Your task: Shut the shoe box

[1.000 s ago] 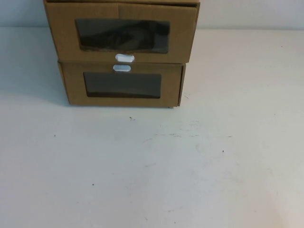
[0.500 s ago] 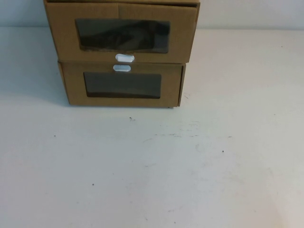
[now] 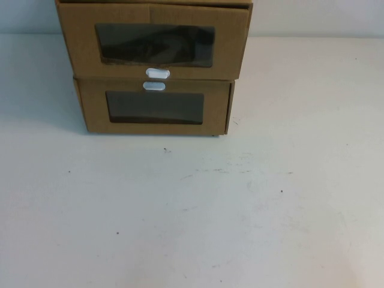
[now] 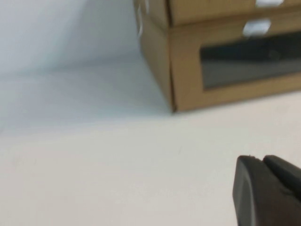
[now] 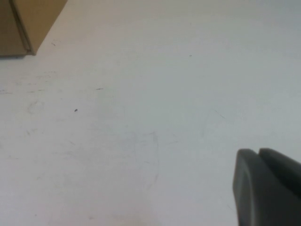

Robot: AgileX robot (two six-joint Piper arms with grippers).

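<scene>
The shoe box [image 3: 78, 42] is the upper of two stacked brown boxes at the back of the table. It has a wide clear window [image 3: 155, 45] with a white pull tab [image 3: 158, 73] below it, and its front stands forward of the box beneath. Its lower edge shows in the left wrist view [image 4: 211, 9]. Neither arm shows in the high view. My left gripper [image 4: 261, 160] is shut and empty, low over the table in front of the boxes' left corner. My right gripper [image 5: 257, 153] is shut and empty over bare table, to the right of the boxes.
The lower brown box [image 3: 93, 108] has its white tab [image 3: 154, 86] above its window; it also shows in the left wrist view [image 4: 183, 70]. A box corner [image 5: 28, 23] shows in the right wrist view. The white table [image 3: 198, 210] spreads in front.
</scene>
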